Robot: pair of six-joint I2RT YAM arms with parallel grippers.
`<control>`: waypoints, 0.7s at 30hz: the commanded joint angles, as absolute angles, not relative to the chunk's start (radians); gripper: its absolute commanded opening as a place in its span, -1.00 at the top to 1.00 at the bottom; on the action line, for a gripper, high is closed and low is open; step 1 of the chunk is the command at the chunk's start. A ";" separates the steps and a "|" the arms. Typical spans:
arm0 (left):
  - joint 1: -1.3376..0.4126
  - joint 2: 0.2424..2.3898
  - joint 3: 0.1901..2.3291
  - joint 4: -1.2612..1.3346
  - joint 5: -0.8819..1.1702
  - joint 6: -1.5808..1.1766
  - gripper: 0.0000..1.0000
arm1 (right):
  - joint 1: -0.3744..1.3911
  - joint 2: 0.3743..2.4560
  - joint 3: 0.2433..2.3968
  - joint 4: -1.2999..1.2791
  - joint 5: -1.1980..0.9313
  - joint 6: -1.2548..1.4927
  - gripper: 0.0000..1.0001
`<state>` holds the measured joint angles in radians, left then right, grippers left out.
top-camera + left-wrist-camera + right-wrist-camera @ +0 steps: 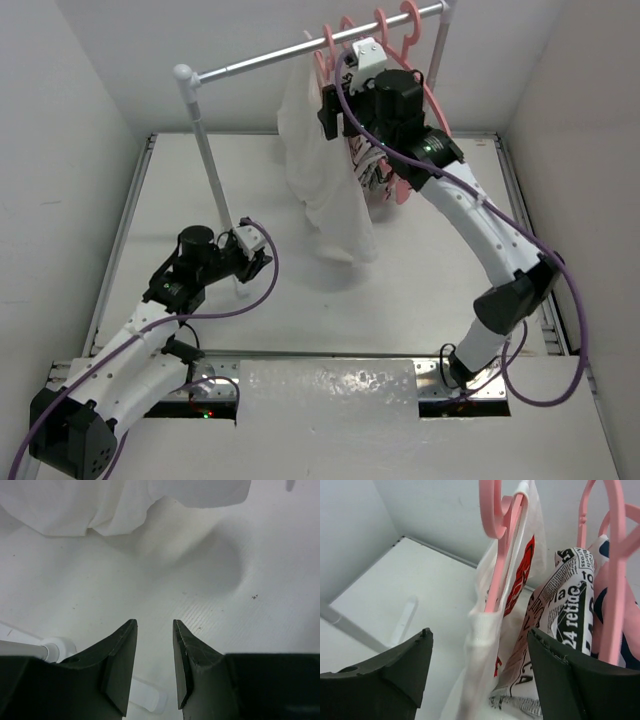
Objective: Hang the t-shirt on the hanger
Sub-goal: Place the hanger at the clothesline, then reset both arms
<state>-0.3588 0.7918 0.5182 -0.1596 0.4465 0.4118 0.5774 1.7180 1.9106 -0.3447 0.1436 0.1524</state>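
Observation:
The white t-shirt (325, 180) hangs from a salmon-pink hanger (328, 45) on the rail and ends above the table. In the right wrist view the hanger (497, 555) runs into the shirt's ribbed collar (482, 625), and red marks show through the cloth. My right gripper (328, 105) (480, 635) is open, with one jaw on each side of the collar, not touching it. My left gripper (262, 262) (154, 625) is open and empty, low over the table. The shirt's lower edge (125, 505) lies ahead of it.
A grey metal rail (260, 62) rests on a white pole (215, 180) whose foot (60, 647) is beside my left fingers. Several more pink hangers (410, 20) hang to the right, with a black-and-white printed garment (570, 600) and a pink one (395, 185).

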 commanded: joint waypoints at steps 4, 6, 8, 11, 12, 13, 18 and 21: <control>-0.362 0.795 0.508 -0.112 0.486 0.405 0.36 | 0.600 1.526 1.795 -0.342 0.042 0.150 -0.51; -0.362 0.798 0.503 -0.103 0.488 0.402 0.36 | 0.621 1.493 1.784 -0.397 -0.006 0.135 -0.52; -0.362 0.804 0.494 -0.091 0.483 0.393 0.36 | 0.635 1.462 1.784 -0.478 -0.119 0.106 -0.59; -0.362 0.801 0.459 -0.058 0.447 0.376 0.36 | 0.647 1.404 1.724 -0.592 -0.251 0.061 -0.76; -0.362 0.792 0.445 -0.046 0.430 0.371 0.36 | 0.655 1.343 1.636 -0.615 -0.306 0.048 -0.82; -0.362 0.784 0.414 -0.022 0.384 0.365 0.36 | 0.660 1.306 1.574 -0.639 -0.313 0.031 -0.87; -0.361 0.772 0.351 0.049 0.247 0.368 0.36 | 0.663 1.040 1.122 -0.611 -0.212 0.118 -0.97; -0.360 0.793 0.350 0.060 0.235 0.367 0.36 | 0.664 0.899 0.978 -0.646 -0.106 0.199 -0.98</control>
